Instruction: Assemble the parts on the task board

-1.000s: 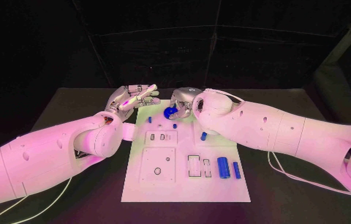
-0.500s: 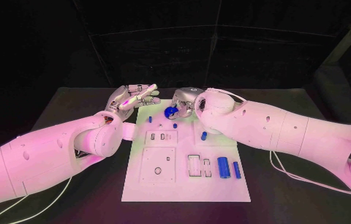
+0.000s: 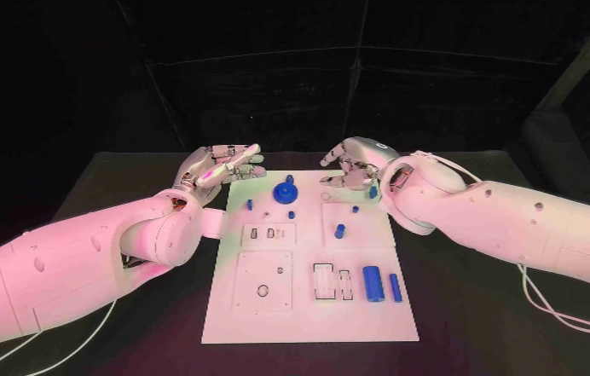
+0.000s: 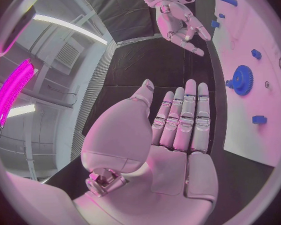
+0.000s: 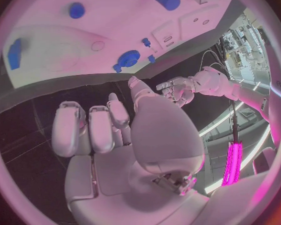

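While both hands hang above the far end of the board (image 3: 240, 303), you hold nothing in either one. Your left hand (image 3: 222, 166) is up off the worktop (image 3: 123, 180), just past the board's far left corner. Its fingers (image 4: 184, 117) are straight and lie side by side, and the palm is bare. Your right hand (image 3: 354, 163) is over the far right corner of the board. Its fingers (image 5: 90, 127) are bent a little but spread, with nothing between them.

Look between your two hands and you find the gear (image 3: 286, 193). It is blue and round with teeth, and it sits on the board with a small knob sticking up from its middle. Neither hand touches it. It is a bit nearer to your left hand than to your right.

Close to the gear, on its far side, stands a short peg (image 3: 248, 205). Two tiny blue bits (image 3: 292, 215) lie just on the near side of the gear.

Near your right hand, a little toward you, sits a small blue dot (image 3: 354, 209), and past that a small block (image 3: 339, 231).

Far from both hands, at the near right part of the board, a fat cylinder (image 3: 373, 283) and a thin rod (image 3: 395, 286) lie side by side, next to some slots.
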Tool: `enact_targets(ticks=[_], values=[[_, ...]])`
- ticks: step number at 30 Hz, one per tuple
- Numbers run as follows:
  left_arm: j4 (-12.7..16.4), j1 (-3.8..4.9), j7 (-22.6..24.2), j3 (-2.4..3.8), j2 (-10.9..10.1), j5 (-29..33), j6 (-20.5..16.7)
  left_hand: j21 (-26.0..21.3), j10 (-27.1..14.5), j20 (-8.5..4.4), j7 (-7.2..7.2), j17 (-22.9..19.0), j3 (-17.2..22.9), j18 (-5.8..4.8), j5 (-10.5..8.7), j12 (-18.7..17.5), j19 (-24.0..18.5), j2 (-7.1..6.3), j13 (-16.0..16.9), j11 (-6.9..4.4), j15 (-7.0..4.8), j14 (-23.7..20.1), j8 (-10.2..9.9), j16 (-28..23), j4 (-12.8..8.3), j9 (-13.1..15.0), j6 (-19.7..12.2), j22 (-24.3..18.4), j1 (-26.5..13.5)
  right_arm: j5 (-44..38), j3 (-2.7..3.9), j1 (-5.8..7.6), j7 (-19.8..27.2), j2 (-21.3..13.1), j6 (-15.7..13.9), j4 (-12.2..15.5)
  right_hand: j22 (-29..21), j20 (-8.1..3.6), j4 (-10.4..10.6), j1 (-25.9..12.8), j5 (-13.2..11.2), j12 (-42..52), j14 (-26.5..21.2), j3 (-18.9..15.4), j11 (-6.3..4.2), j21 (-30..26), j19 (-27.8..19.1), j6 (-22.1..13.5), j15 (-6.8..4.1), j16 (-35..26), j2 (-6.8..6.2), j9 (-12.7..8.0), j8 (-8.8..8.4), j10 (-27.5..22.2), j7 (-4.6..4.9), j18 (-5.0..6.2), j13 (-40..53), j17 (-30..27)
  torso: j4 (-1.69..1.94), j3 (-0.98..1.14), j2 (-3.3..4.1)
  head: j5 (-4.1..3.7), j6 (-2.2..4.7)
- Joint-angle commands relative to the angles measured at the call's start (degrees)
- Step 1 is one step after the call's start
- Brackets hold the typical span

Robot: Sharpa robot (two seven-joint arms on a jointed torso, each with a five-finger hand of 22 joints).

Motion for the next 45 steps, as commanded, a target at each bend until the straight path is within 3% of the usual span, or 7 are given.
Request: enact_targets(ticks=[1, 7, 10, 13, 20, 27, 45], values=[[0.10, 0.11, 0.42, 0.06, -0.06, -0.12, 0.45, -0.33, 0.30, -0.01, -0.01, 0.08, -0.06, 0.81, 0.12, -0.19, 0.44, 0.43, -0.06, -0.04, 0.09, 0.46, -0.21, -0.26, -0.28, -0.06, 0.29, -0.07, 0.36, 8.98, 0.01, 0.12, 6.30, -3.33, -1.24, 1.44, 0.09, -0.25, -0.80, 1.04, 0.31, -0.29, 1.51, -0.05, -0.31, -0.19, -0.26, 0.54, 0.05, -0.46, -0.10, 0.07, 0.32, -0.24, -0.12, -0.28, -0.19, -0.16, -0.74, 0.20, -0.13, -0.01, 0.14], [-0.12, 0.10, 0.39, 0.05, 0.20, -0.11, 0.55, -0.39, 0.33, -0.01, -0.04, 0.10, -0.07, 0.82, 0.13, -0.22, 0.48, 0.42, -0.05, -0.05, 0.09, 0.47, -0.23, -0.31, -0.37, -0.06, 0.31, -0.09, 0.44, 12.09, -0.03, 0.12, 12.45, -7.85, 2.24, -1.01, 0.69, -0.43, -1.74, 2.39, 0.10, -0.32, 1.61, -0.16, -0.58, 0.06, 0.00, 0.71, -0.17, -0.48, -0.50, 0.04, 0.31, 0.02, -0.42, -0.39, -0.17, -0.09, -1.37, 0.33, -0.29, -0.26, 0.42], [-0.20, 0.10, 0.35, 0.05, 0.39, -0.11, 0.65, -0.39, 0.33, -0.01, -0.04, 0.10, -0.07, 0.82, 0.13, -0.22, 0.48, 0.42, -0.05, -0.05, 0.09, 0.47, -0.23, -0.31, -0.37, -0.06, 0.31, -0.09, 0.44, 12.68, -0.04, 0.11, 14.43, -8.87, 3.12, -2.74, 0.78, -0.50, -1.90, 2.60, 0.02, -0.40, 1.61, -0.41, -0.66, 0.10, 0.03, 0.73, -0.23, -0.57, -0.87, 0.02, 0.29, 0.05, -0.51, -0.41, -0.25, -0.22, -1.43, 0.63, -0.15, -0.36, 0.51], [-0.32, 0.09, 0.31, 0.05, 0.54, -0.11, 0.72, -0.45, 0.37, -0.01, -0.06, 0.13, -0.07, 0.82, 0.13, -0.25, 0.51, 0.42, -0.05, -0.06, 0.08, 0.49, -0.26, -0.36, -0.47, -0.05, 0.35, -0.11, 0.53, 13.05, -0.05, 0.09, 15.64, -9.24, 3.89, -4.25, 0.69, -0.54, -1.99, 2.71, -0.06, -0.65, 1.56, -0.62, -0.72, 0.06, -0.01, 0.70, -0.28, -0.74, -1.14, 0.01, 0.26, -0.08, -0.59, -0.40, -0.49, -0.52, -1.19, 0.35, -0.29, -0.71, 0.37], [-0.70, 0.07, 0.32, 0.05, 0.84, -0.11, 0.77, -0.45, 0.37, -0.01, -0.06, 0.13, -0.07, 0.82, 0.13, -0.25, 0.51, 0.42, -0.05, -0.06, 0.08, 0.49, -0.26, -0.36, -0.47, -0.05, 0.35, -0.11, 0.53, 13.33, -0.08, -0.40, 16.42, -8.72, 5.26, -7.20, 0.52, -0.63, -2.31, 3.29, -0.03, -1.07, 1.51, -0.75, -0.82, -0.04, -0.10, 0.54, -0.37, -0.94, -1.27, -0.03, 0.15, -0.32, -0.69, -0.36, -0.84, -0.82, -0.98, 0.45, -0.24, -1.14, 0.27], [-0.88, 0.05, 0.41, 0.04, 0.89, 0.02, 0.73, -0.50, 0.40, -0.01, -0.08, 0.15, -0.06, 0.82, 0.12, -0.28, 0.55, 0.42, -0.05, -0.08, 0.08, 0.51, -0.29, -0.41, -0.57, -0.05, 0.37, -0.13, 0.61, 13.38, -0.08, -1.89, 16.51, -7.75, 5.59, -9.36, 0.54, -0.68, -2.45, 3.62, -0.07, -1.16, 1.52, -0.75, -0.84, -0.04, -0.11, 0.47, -0.41, -0.98, -1.09, -0.05, 0.11, -0.33, -0.69, -0.37, -0.89, -0.82, -1.23, 0.34, -0.25, -0.72, 0.15], [-0.99, 0.05, 0.54, 0.04, 0.95, 0.30, 0.90, -0.50, 0.40, -0.01, -0.08, 0.15, -0.06, 0.82, 0.12, -0.28, 0.55, 0.42, -0.05, -0.08, 0.08, 0.51, -0.29, -0.41, -0.57, -0.05, 0.37, -0.13, 0.61, 13.39, -0.08, -3.38, 16.13, -5.29, 6.55, -12.27, 0.62, -0.72, -2.45, 3.87, -0.20, -1.14, 1.57, -0.63, -0.83, -0.02, -0.08, 0.81, -0.42, -0.96, -0.46, 0.03, 0.29, -0.23, -0.65, -0.39, -0.84, -0.72, -1.18, 0.35, -0.26, -0.84, -0.30]])
